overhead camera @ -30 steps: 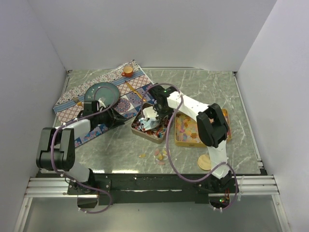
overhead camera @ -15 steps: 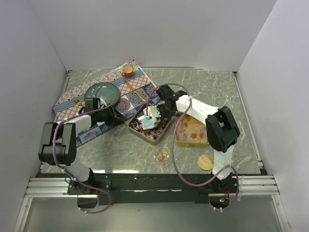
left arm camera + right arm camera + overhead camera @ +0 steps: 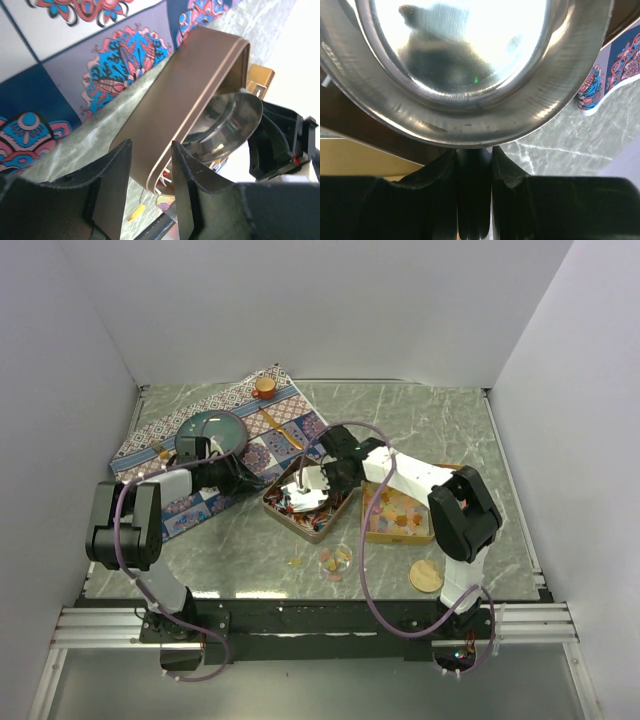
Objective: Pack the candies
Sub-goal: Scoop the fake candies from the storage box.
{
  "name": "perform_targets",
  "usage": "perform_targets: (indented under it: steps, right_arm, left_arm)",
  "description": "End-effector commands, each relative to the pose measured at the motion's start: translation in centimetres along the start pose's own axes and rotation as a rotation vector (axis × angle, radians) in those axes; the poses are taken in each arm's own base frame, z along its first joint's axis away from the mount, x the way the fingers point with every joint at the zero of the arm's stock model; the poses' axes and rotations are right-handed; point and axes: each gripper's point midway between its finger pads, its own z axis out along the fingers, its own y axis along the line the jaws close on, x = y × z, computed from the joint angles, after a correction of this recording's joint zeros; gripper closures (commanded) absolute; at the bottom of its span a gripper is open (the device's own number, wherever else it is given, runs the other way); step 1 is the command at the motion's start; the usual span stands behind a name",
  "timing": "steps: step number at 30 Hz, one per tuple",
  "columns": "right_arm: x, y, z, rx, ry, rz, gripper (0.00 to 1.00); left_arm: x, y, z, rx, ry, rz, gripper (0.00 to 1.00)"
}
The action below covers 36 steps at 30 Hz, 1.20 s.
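Firmly gripped on one side: a steel bowl (image 3: 470,65) tilted over a gold tin (image 3: 190,95).
At the bowl's rim the right gripper (image 3: 475,152) pinches tight, while the left gripper (image 3: 150,150) is partly open near the tin's corner wall. Red-white-black candies (image 3: 312,512) lie in that tin, half hidden under the bowl. Pale ones fill the second tin (image 3: 366,530), partly behind the right arm (image 3: 460,515).

Two white-and-black jointed arms (image 3: 410,475); looping purple cables (image 3: 361,560); matte black fingers (image 3: 111,192).

Your marbled table (image 3: 440,425) carries a patterned cloth (image 3: 225,400) upper left, a left tin (image 3: 316,536) and right tin (image 3: 395,539) at centre, and loose candies (image 3: 335,560) and a cork disc (image 3: 425,576) lower down.
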Motion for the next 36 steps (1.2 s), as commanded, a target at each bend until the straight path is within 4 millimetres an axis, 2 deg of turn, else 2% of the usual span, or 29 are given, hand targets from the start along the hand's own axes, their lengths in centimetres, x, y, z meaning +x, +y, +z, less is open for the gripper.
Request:
perform_targets:
  steps: [1, 3, 4, 6, 7, 8, 12, 16, 19, 24, 30, 36]
  right_arm:
    - [-0.2, 0.4, -0.3, -0.046, 0.093, -0.042, 1.00]
    - [0.2, 0.0, -0.9, -0.042, 0.139, -0.080, 1.00]
    - [0.1, -0.3, -1.2, -0.035, 0.145, -0.086, 1.00]
    - [0.1, -0.2, -1.4, -0.048, 0.174, -0.105, 1.00]
    - [0.1, -0.7, -1.7, -0.039, 0.186, -0.107, 1.00]
    - [0.0, -0.6, -1.8, -0.044, 0.194, -0.107, 1.00]
    - [-0.7, -0.8, -1.8, -0.044, 0.210, -0.110, 1.00]
    - [-1.6, -1.3, -2.1, -0.029, 0.217, -0.124, 1.00]
    - [-1.9, -1.2, -2.4, -0.042, 0.206, -0.129, 1.00]
    - [-2.4, -0.8, -1.8, -0.062, 0.204, -0.138, 1.00]
    - [-2.5, -0.5, -0.7, -0.070, 0.193, -0.132, 1.00]
    - [-3.4, 0.7, 1.0, -0.089, 0.113, -0.040, 1.00]
  left_arm:
    - [-0.4, 0.4, -0.2, -0.049, -0.025, 0.013, 0.59]
    - [0.1, 0.6, -0.7, -0.065, -0.035, -0.038, 0.63]
    - [1.1, 1.6, -0.8, -0.090, -0.021, -0.080, 0.73]
    - [1.5, 2.0, -1.6, -0.101, -0.039, -0.132, 0.85]
    - [2.1, 2.6, -1.9, -0.114, -0.037, -0.151, 0.96]
    - [1.9, 2.5, -2.5, -0.116, -0.053, -0.152, 0.99]
    - [1.5, 3.6, -4.3, -0.158, -0.086, -0.185, 0.99]
    - [3.4, 5.4, -4.7, -0.200, -0.034, -0.234, 0.99]
    - [4.6, 5.4, -3.7, -0.140, 0.014, -0.248, 0.99]
    - [6.3, 5.2, -1.6, -0.137, 0.111, -0.234, 0.99]
    - [6.6, 3.7, 1.0, -0.103, 0.153, -0.181, 0.99]
    - [6.9, 2.2, 2.9, -0.070, 0.183, -0.126, 0.99]
